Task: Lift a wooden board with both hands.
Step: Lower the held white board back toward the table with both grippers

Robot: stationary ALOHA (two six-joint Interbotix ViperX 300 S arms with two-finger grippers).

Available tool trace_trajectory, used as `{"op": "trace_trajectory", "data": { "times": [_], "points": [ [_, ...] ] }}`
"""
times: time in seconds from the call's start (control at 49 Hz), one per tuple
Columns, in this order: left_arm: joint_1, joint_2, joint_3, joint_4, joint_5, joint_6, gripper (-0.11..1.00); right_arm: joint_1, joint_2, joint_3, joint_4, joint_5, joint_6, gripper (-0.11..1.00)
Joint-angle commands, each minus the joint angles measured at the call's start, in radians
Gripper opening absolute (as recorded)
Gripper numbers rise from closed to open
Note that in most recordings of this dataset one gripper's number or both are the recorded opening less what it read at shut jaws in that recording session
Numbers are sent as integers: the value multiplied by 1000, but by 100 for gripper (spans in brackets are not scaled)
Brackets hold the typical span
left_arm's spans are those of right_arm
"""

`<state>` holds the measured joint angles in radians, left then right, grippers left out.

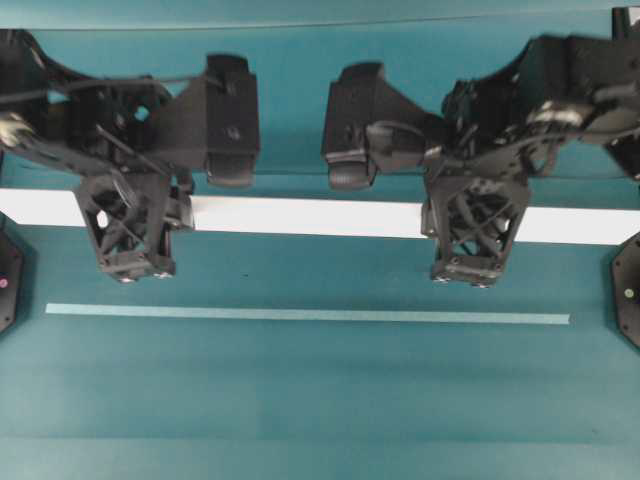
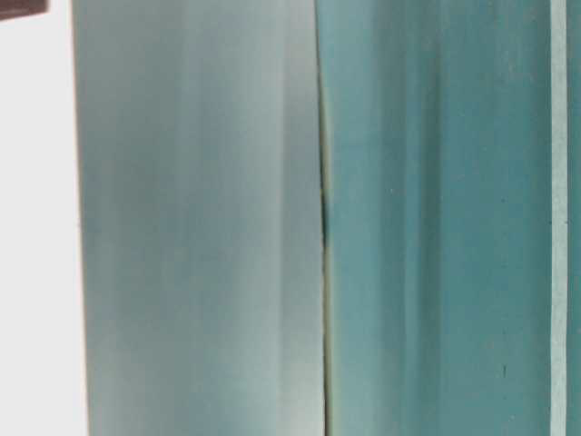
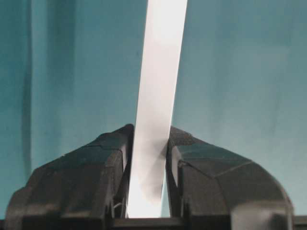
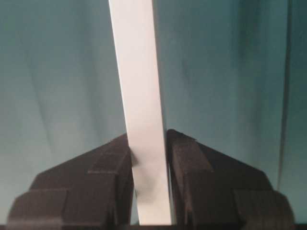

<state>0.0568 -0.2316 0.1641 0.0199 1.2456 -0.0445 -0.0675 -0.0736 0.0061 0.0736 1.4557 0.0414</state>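
The wooden board (image 1: 310, 215) is a long white plank running left to right. My left gripper (image 1: 133, 222) stands over its left part and my right gripper (image 1: 472, 228) over its right part. In the left wrist view the board (image 3: 158, 96) runs up between the black fingers (image 3: 103, 158), and the left gripper (image 3: 148, 139) is shut on its edges. The right wrist view shows the same: the board (image 4: 139, 86) is clamped in the right gripper (image 4: 147, 139). Whether the board is off the teal cloth I cannot tell.
A thin pale teal strip (image 1: 300, 315) lies on the cloth in front of the board and parallel to it; it also shows in the table-level view (image 2: 558, 218). Black round bases sit at the left edge (image 1: 8, 280) and right edge (image 1: 628, 290).
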Motion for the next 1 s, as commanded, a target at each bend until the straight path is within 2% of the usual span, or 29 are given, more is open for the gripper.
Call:
{"op": "trace_trajectory", "data": {
  "times": [0.0,0.122,0.428,0.775,0.979],
  "points": [
    [9,-8,28,3,-81,-11,17,-5,-5,55,0,-84,-20,21],
    [14,-5,104,3,-158,-8,17,-8,-3,141,0,-169,-29,21],
    [20,38,249,6,-293,-3,17,-6,28,270,0,-321,-51,21],
    [15,117,359,3,-468,-18,17,2,81,353,5,-457,-52,21],
    [17,155,380,3,-500,-15,17,9,109,410,12,-526,-57,21]
  ]
}}
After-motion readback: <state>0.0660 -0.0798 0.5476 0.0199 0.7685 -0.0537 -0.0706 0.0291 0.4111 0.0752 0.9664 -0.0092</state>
